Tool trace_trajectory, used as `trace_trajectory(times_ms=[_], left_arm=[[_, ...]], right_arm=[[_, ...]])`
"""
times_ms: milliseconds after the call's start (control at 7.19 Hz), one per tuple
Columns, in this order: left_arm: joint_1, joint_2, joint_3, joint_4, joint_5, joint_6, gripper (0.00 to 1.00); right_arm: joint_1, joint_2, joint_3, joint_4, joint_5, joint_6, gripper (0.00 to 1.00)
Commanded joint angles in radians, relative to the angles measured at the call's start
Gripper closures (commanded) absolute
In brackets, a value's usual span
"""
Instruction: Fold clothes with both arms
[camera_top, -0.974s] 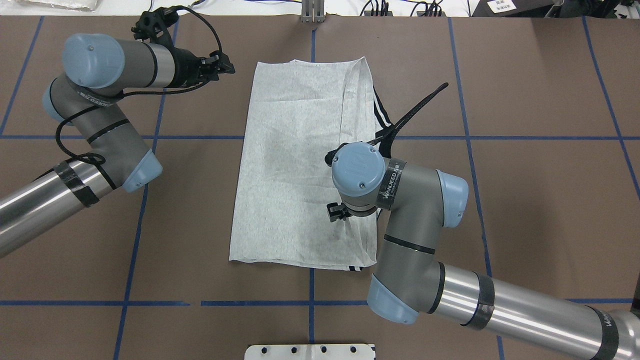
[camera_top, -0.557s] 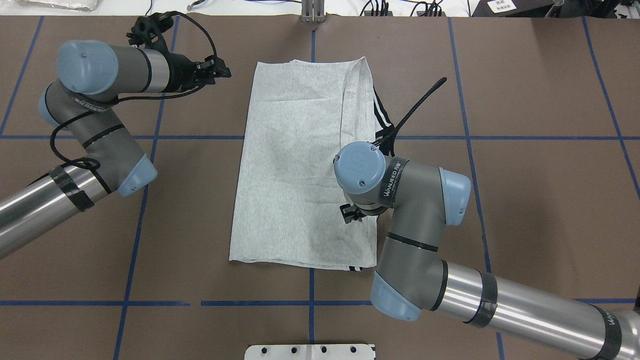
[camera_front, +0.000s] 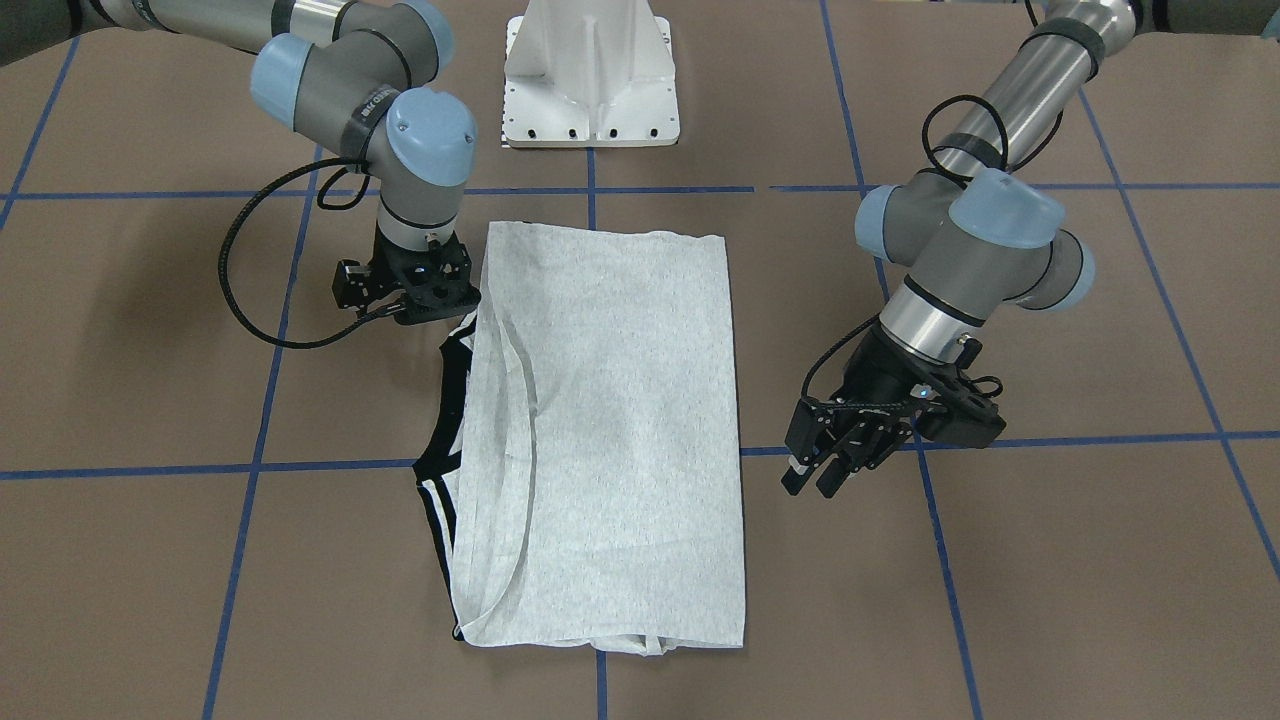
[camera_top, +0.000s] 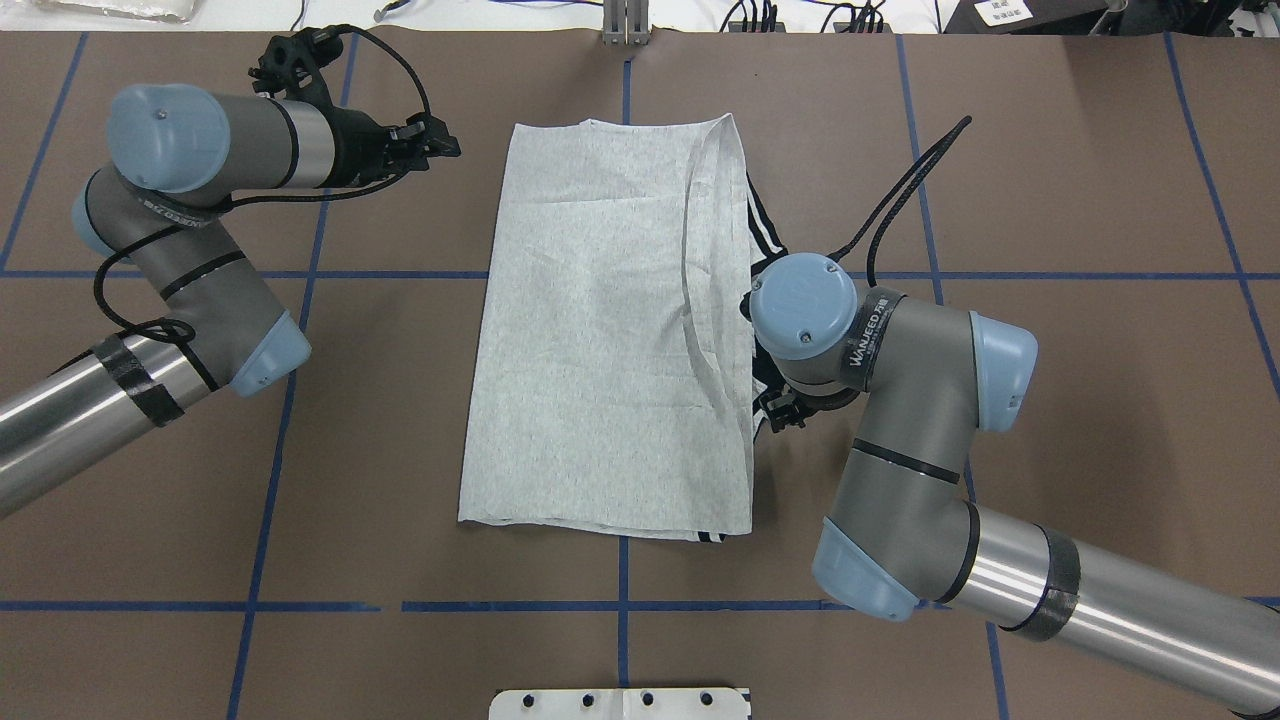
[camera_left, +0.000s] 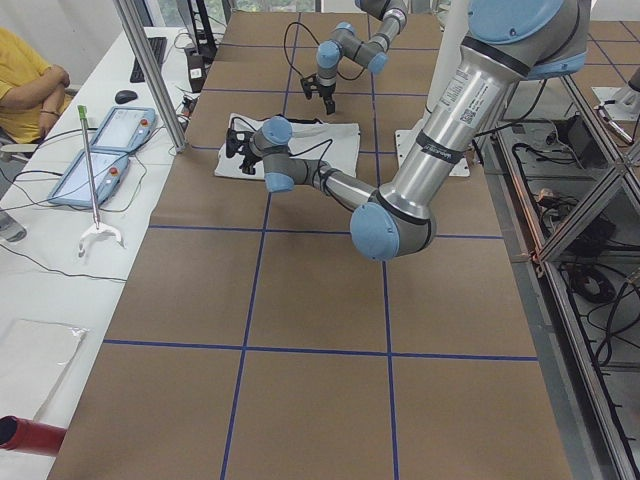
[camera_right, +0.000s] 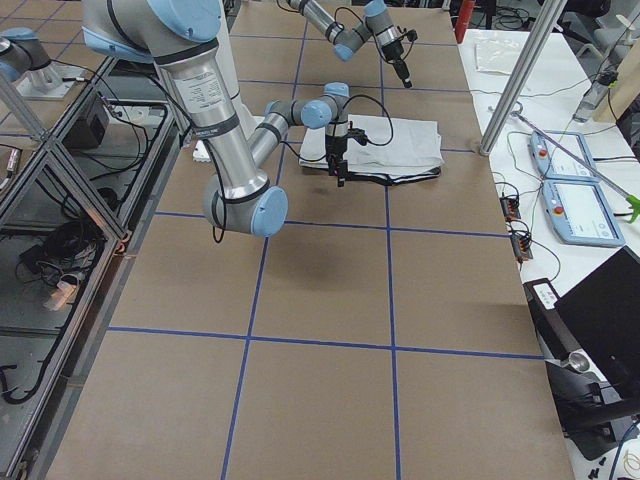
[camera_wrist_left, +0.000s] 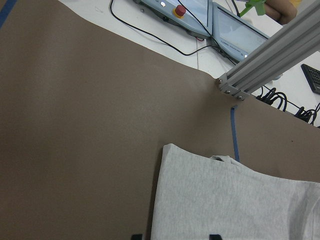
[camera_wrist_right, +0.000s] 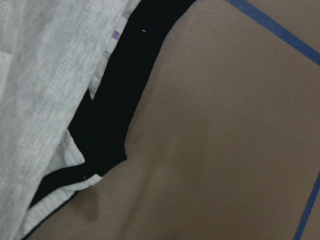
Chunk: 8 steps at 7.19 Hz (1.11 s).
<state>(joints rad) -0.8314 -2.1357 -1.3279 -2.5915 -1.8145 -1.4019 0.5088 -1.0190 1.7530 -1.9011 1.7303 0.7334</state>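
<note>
folded t-shirt (camera_top: 600, 330), right claw (camera_front: 432, 303) beside it

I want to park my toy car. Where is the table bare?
Bare table lies outward of the right arm, and between the T-shirt and the left arm. It is crowded at the shirt's striped edge, by the right hand.

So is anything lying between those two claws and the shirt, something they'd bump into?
Nothing visible. Only bare brown table lies between the left gripper and the shirt, off its far corner. The right gripper is right at the shirt's black-striped edge, with no object between them.
</note>
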Motion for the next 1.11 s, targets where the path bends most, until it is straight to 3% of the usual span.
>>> trace_trajectory(times_ms=[0,139,417,696,974], left_arm=[[0.0,0.0,-0.004,0.001,0.0,0.0,0.46],[0.0,0.0,-0.011,0.002,0.0,-0.002,0.46],[0.0,0.002,-0.02,0.007,0.0,-0.002,0.46],[0.002,0.005,-0.03,0.013,-0.002,-0.003,0.46],[0.002,0.008,-0.03,0.011,-0.002,-0.003,0.46]], right_arm=[[0.023,0.054,0.002,0.007,0.002,0.007,0.0],[0.027,0.109,-0.035,0.014,0.0,0.012,0.0],[0.025,0.196,-0.227,0.205,0.0,0.095,0.0],[0.036,0.279,-0.338,0.214,-0.003,0.095,0.0],[0.039,0.289,-0.374,0.223,-0.023,0.093,0.0]])
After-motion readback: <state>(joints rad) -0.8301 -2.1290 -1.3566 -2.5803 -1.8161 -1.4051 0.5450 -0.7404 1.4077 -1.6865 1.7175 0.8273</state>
